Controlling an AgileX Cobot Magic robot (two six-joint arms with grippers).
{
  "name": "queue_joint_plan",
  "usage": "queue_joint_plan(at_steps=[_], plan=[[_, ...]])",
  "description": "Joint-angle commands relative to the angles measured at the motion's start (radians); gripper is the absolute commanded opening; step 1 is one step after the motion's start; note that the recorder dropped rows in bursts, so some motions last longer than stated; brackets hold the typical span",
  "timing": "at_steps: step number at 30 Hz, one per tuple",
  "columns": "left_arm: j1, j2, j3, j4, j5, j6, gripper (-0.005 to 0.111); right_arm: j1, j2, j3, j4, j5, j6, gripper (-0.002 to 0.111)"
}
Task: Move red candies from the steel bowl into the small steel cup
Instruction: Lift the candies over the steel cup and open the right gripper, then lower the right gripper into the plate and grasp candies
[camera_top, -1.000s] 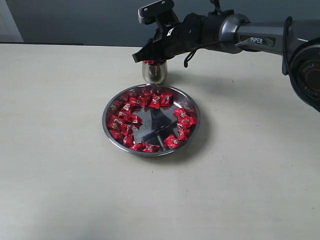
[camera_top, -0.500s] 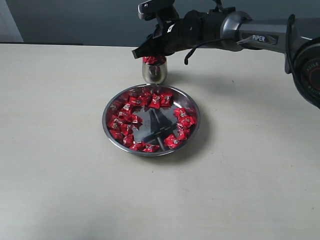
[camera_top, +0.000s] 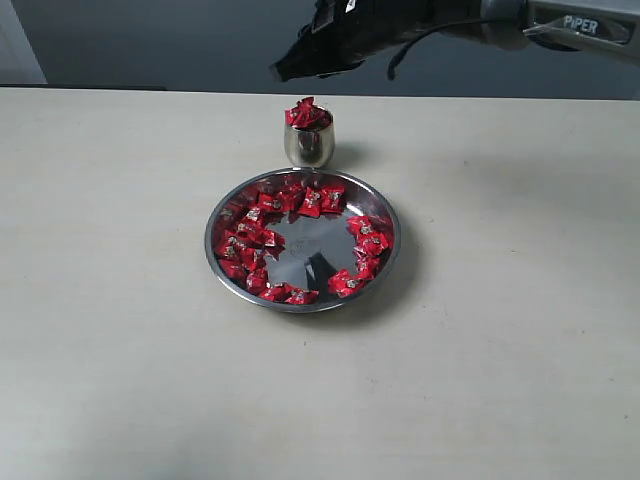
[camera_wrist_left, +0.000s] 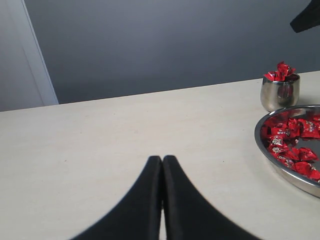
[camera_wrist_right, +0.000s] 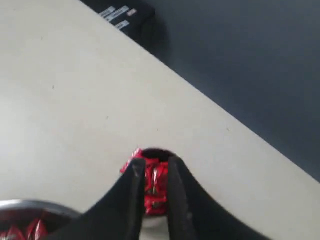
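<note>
Though red candies (camera_top: 310, 202) crinkly, steel bowl (camera_top: 314, 248) smooth.

Exterior camera: raised on the near side of my table (camera_top: 120, 400), looking down toward the far side. Left wrist camera: low at left, facing far. Right wrist camera: high, looking steeply down. All three share the small steel cup (camera_top: 309, 146).

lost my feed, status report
Left gripper shut. Right gripper slightly open, empty, above small steel cup. Cup heaped; more red candies in steel bowl. Path clear.
</note>
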Motion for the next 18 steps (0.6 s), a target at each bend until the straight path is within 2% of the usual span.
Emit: queue_joint_plan(at_steps=[1, 8, 14, 18], plan=[[-0.006, -0.005, 0.002, -0.004, -0.006, -0.004, 0.000, -0.005, -0.046, 0.004, -0.065, 0.152, 0.015, -0.001], [-0.006, -0.005, 0.002, -0.004, -0.006, -0.004, 0.000, -0.005, -0.075, 0.004, -0.049, 0.228, 0.019, -0.001], [-0.006, -0.005, 0.002, -0.004, -0.006, -0.004, 0.000, -0.005, -0.038, 0.004, 0.036, 0.542, 0.005, -0.001], [-0.006, -0.005, 0.002, -0.004, -0.006, -0.004, 0.000, -0.005, 0.024, 0.004, 0.142, 0.634, -0.115, 0.000]])
